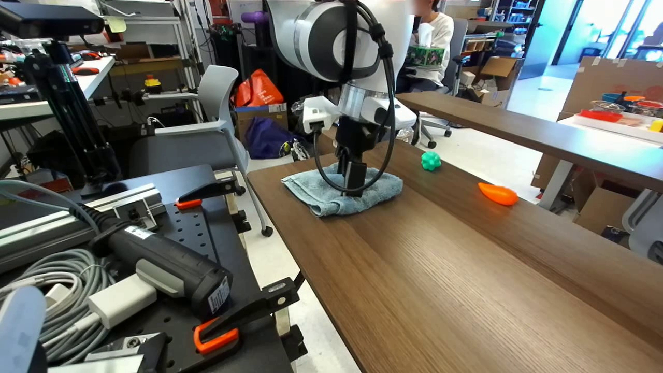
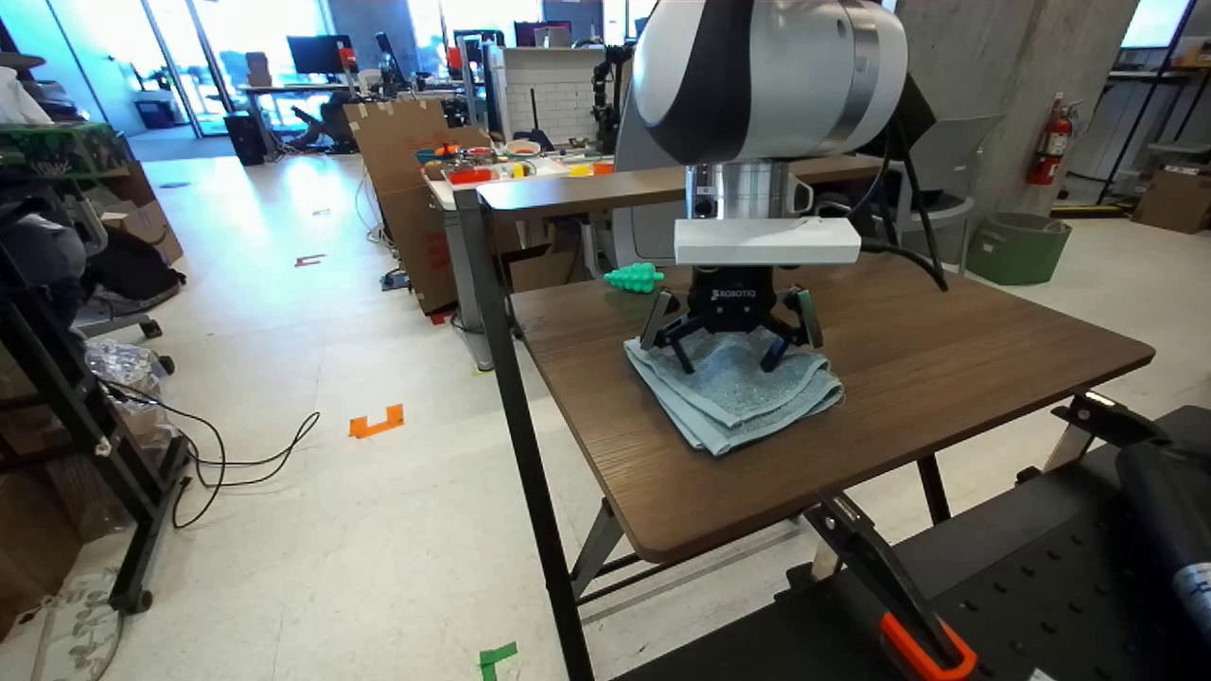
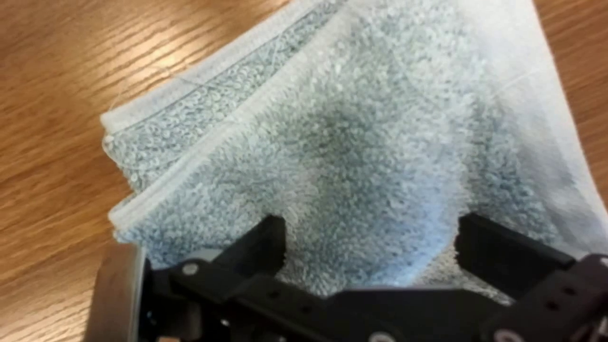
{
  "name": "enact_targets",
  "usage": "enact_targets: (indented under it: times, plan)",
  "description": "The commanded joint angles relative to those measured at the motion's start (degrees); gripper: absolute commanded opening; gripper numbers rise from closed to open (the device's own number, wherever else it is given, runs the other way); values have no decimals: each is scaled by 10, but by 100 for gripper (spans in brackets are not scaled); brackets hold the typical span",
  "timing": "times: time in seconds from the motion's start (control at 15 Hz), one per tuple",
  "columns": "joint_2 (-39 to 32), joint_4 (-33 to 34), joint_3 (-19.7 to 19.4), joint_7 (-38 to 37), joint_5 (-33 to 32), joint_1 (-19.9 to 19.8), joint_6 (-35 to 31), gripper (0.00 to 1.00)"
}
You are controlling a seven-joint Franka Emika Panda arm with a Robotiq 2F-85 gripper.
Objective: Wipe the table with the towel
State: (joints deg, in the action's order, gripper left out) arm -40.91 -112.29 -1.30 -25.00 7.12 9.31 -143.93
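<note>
The dark brown wood-grain table [image 1: 466, 290] shows in both exterior views [image 2: 946, 369]. The pale blue-grey towel [image 1: 311, 192] lies folded in layers near one end of the table, in both exterior views [image 2: 728, 402]. In the wrist view the towel [image 3: 332, 142] fills most of the picture, with table wood around it. My gripper [image 2: 728, 367] points down over the towel with its fingers spread apart. In the wrist view the gripper [image 3: 370, 240] is open, with towel surface showing between the fingertips. The tips are at or just above the cloth; contact is hard to tell.
A green knobbly object [image 1: 430, 160] and an orange object [image 1: 498, 194] lie along the table's far edge. A black workbench [image 2: 1031, 586] with clamps [image 1: 243, 316] and a cable-fed tool [image 1: 160, 259] stands beside the table. A dark post [image 2: 525, 454] rises near the table's end.
</note>
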Motion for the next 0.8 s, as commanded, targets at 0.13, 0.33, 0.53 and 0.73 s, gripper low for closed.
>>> enact_targets:
  times: [0.13,0.33,0.53,0.73]
  plan:
    - [-42,62,-3,-25,36,-19,18,100]
    - [-68,97,14,-43,63,-20,-5,100]
    - [-88,126,43,-38,92,-12,-17,100]
    - [-92,148,62,-48,106,10,-45,100]
